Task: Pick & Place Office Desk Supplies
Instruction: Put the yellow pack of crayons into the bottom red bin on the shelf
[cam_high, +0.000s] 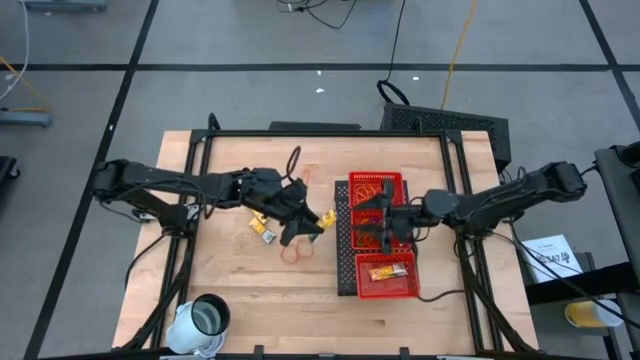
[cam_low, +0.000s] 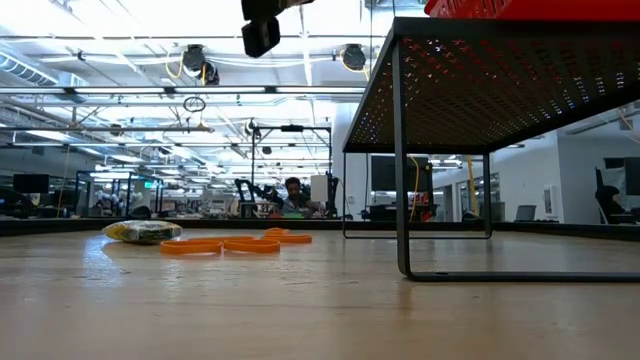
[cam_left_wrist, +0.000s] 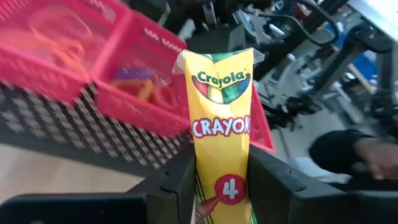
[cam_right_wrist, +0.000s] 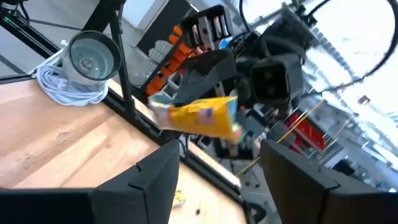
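Note:
My left gripper (cam_high: 308, 216) is shut on a yellow Crayola crayon packet (cam_left_wrist: 222, 106), held in the air just left of the red mesh tray (cam_high: 405, 180). My right gripper (cam_high: 372, 215) hangs open over the tray's middle compartment, facing the packet (cam_right_wrist: 202, 116) and touching nothing. The tray sits on a black mesh stand (cam_low: 400, 150). Its far compartment holds orange rubber bands (cam_high: 372, 187) and its near one another packet (cam_high: 388, 270). Two small packets (cam_high: 262, 229) and orange rubber-band loops (cam_high: 297, 251) lie flat on the table under my left arm. My left gripper pinches the crayon packet between its two fingers (cam_left_wrist: 180, 180), one on each narrow side, at the end away from the flap (cam_left_wrist: 229, 186). The fingers lie along the packet. It is lifted clear of the table, its flap end (cam_left_wrist: 217, 59) sticking out past the fingertips toward the tray.
A white cup (cam_high: 207, 318) with a coiled cable stands at the table's near left corner. In the low view the rubber bands (cam_low: 235, 243) and a packet (cam_low: 142, 231) lie on the wood left of the stand's leg. Bare wood shows along the near edge.

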